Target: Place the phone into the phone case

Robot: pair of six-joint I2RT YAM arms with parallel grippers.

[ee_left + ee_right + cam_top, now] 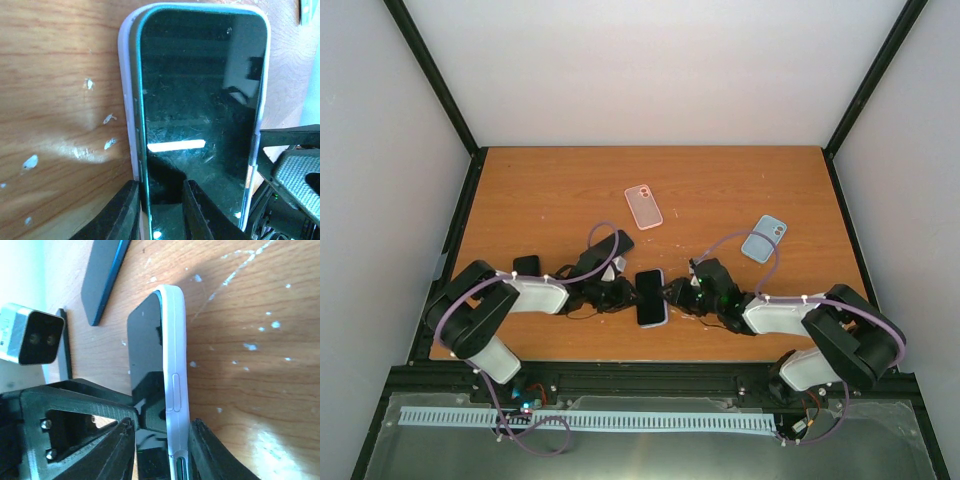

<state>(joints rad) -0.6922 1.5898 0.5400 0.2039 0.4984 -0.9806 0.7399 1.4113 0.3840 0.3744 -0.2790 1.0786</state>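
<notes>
A phone (651,297) with a dark screen (200,100) sits inside a pale lilac-white phone case (127,75), between my two grippers near the table's front middle. My left gripper (624,295) is part open around its left edge (160,215), with one finger outside the case and the other over the glass. My right gripper (676,293) is part open around the opposite edge (164,450), one finger by the case's back (174,340) and one on the screen side. Near that gripper a sliver of the phone's teal edge shows in the case.
A pink case (643,206) lies behind the phone at mid-table. A light blue case (764,238) lies to the right. A small black object (526,265) sits by the left arm. A dark flat slab (107,275) lies beyond the phone in the right wrist view.
</notes>
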